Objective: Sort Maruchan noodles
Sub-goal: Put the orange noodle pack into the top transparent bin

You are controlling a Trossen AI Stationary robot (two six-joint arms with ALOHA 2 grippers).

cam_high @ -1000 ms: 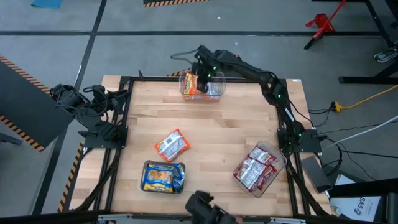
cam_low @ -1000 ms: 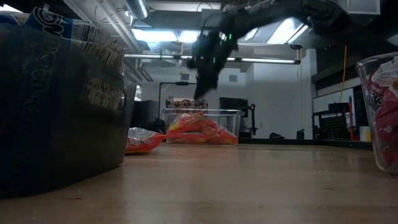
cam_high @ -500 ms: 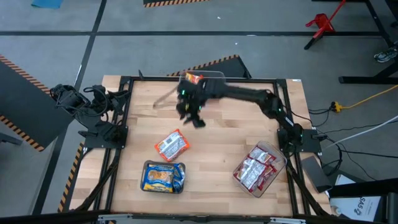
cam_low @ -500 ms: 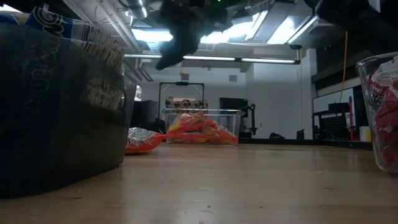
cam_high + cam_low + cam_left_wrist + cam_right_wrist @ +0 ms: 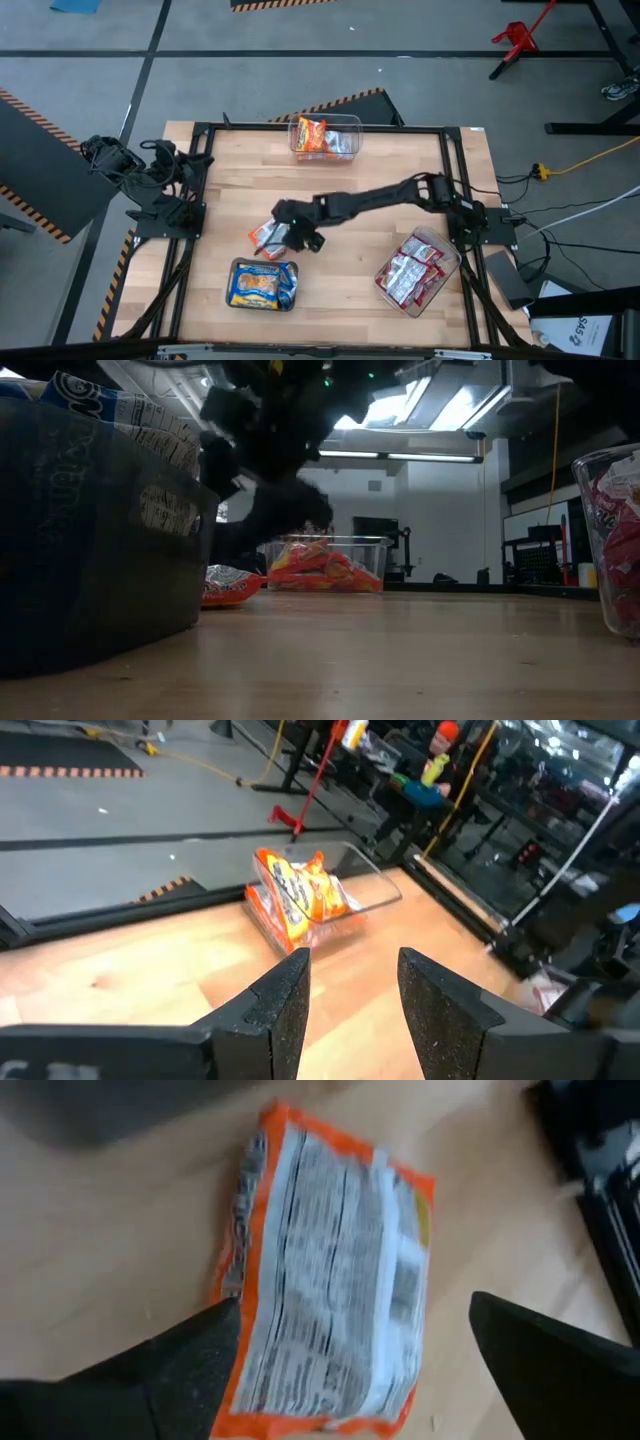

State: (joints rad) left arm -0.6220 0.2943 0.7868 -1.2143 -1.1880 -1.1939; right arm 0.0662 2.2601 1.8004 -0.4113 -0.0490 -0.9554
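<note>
A loose orange Maruchan noodle packet (image 5: pixel 266 236) lies flat on the wooden table, printed back up (image 5: pixel 330 1290). My right gripper (image 5: pixel 296 232) hovers just above it, open, with one finger on each side of the packet (image 5: pixel 352 1315); in the low view it hangs over the packet (image 5: pixel 228 586). More orange packets sit in a clear tub (image 5: pixel 324 137) at the far edge. My left gripper (image 5: pixel 350 990) waits open at the table's left edge (image 5: pixel 192 157), with nothing between its fingers.
A tub of blue-and-yellow packets (image 5: pixel 263 283) stands near the front edge, just in front of the loose packet. A clear tub of red-and-white packets (image 5: pixel 415 270) stands at the near right. Bare wood lies in the middle of the table. A black frame rims the table.
My right gripper has swung from the far tub of orange packets across the table toward the near left. It has come down over the loose orange packet, and its fingers have spread open. The packets in the far tub stay where they were.
</note>
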